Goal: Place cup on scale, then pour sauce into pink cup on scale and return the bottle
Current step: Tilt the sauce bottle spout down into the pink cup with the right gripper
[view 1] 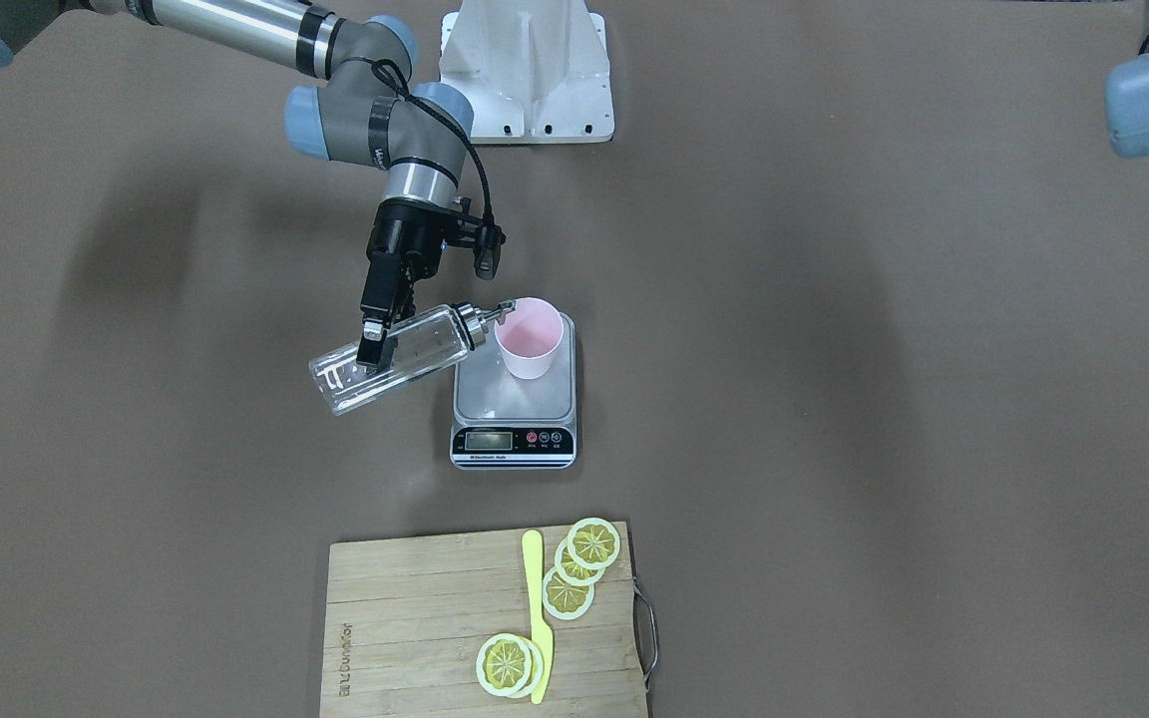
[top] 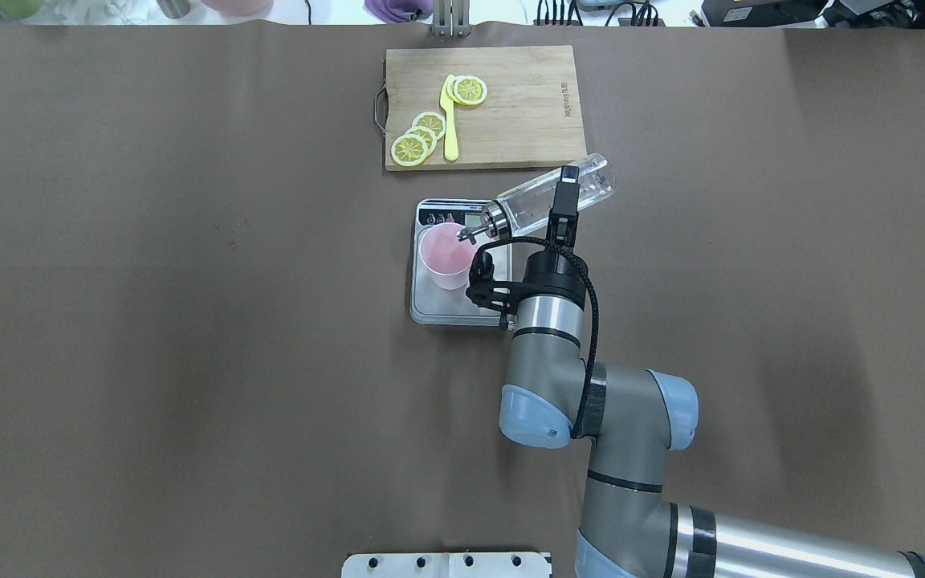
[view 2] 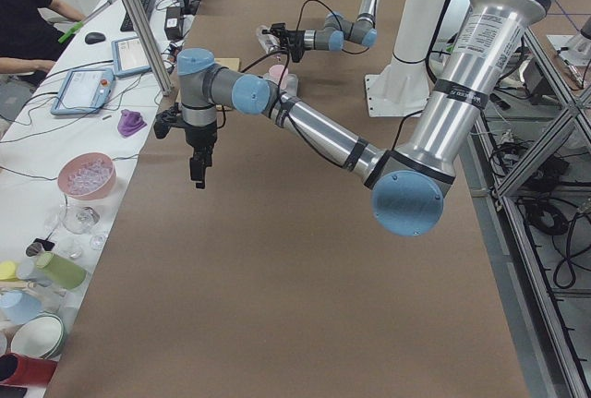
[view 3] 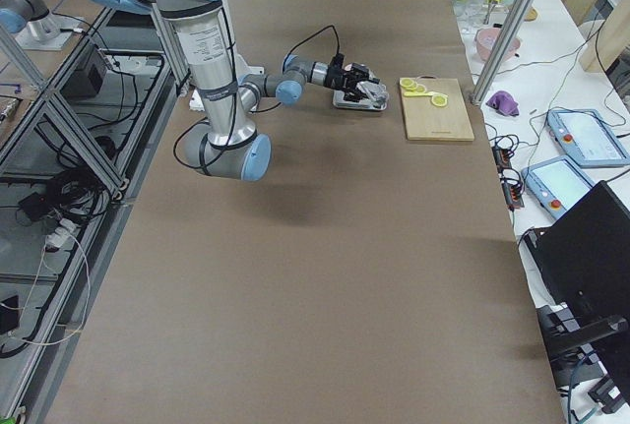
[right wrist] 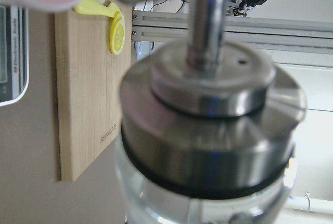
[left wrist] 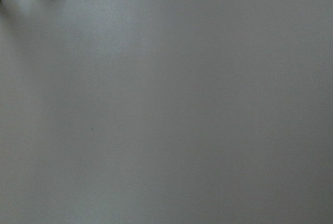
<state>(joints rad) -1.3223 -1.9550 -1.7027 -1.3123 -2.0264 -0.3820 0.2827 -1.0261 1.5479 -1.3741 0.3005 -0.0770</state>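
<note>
The pink cup stands upright on the far part of the scale, also seen from overhead: cup, scale. My right gripper is shut on the clear glass bottle and holds it tilted nearly flat, with the silver pourer spout at the cup's rim. I cannot make out the clear sauce or a stream. The right wrist view is filled by the bottle's metal cap. My left gripper hangs above bare table, far from the scale. I cannot tell whether it is open or shut.
A wooden cutting board with lemon slices and a yellow knife lies beyond the scale on the operators' side. The white arm base stands at the robot's edge. Bowls and cups sit off the table's left end.
</note>
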